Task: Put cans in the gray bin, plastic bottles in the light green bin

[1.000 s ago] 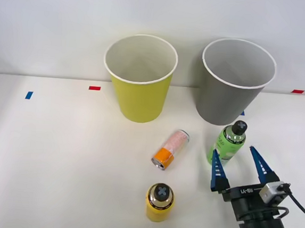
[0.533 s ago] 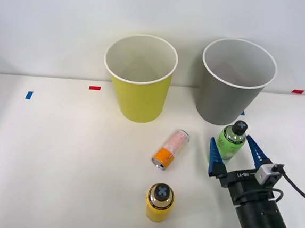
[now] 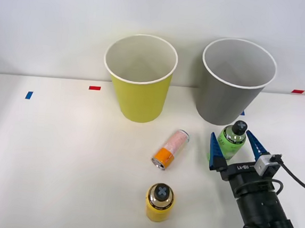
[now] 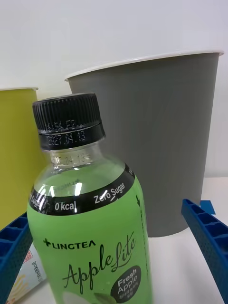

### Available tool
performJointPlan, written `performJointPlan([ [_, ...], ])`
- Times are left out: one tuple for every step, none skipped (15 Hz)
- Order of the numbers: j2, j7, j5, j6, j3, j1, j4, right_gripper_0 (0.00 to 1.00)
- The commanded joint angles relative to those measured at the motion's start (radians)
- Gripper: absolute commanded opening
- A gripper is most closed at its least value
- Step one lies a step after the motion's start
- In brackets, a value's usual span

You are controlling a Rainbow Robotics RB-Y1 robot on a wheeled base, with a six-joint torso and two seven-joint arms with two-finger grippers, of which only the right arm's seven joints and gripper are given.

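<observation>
The right gripper [image 3: 233,147] stands spread wide around the green Apple Lite bottle [image 3: 230,142], one blue ribbed finger on each side of the body and neither visibly touching it; in the wrist view the fingers [image 4: 205,240] flank the label with a clear gap only on the right, the bottle [image 4: 90,228] sitting a little nearer one finger than the other. The bottle stands upright on the white table [image 3: 58,154], just in front of the gray bin [image 3: 229,94]; the light green bin [image 3: 139,94] stands well apart to the left; the orange and pink can [image 3: 170,149] lies on its side nearby, and the yellow bottle [image 3: 159,202] stands nearer the robot.

The step in hand looks like the grasp on the green bottle; to do it well, the fingers should close evenly on the labelled body below the shoulder, not on the black cap [image 4: 69,116]; centring first would keep one finger from nudging the bottle over. Once gripped, a straight lift should clear the gray rim before carrying left; the risk is dropping it into the nearer, wrong bin.
</observation>
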Motion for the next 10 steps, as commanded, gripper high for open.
performJointPlan([
  [-0.001,0.013,-0.002,0.001,0.001,0.002,0.0,0.45],
  [-0.001,0.014,-0.006,0.001,0.001,0.002,0.0,0.11],
  [-0.001,0.016,-0.008,0.001,0.001,0.001,0.0,0.06],
  [0.001,0.016,-0.008,-0.001,0.001,0.002,0.0,0.04],
  [0.001,0.016,-0.009,-0.001,0.001,0.001,0.0,0.02],
  [0.001,0.016,-0.009,0.001,0.001,0.001,0.0,0.02],
  [0.001,0.016,-0.009,0.001,0.001,0.001,-0.001,0.01],
  [0.001,0.016,-0.009,-0.001,0.001,0.001,0.0,0.01],
  [-0.001,0.016,-0.009,-0.001,0.001,0.001,0.0,0.0],
  [-0.005,0.016,-0.005,0.001,0.001,0.001,-0.001,0.0],
])
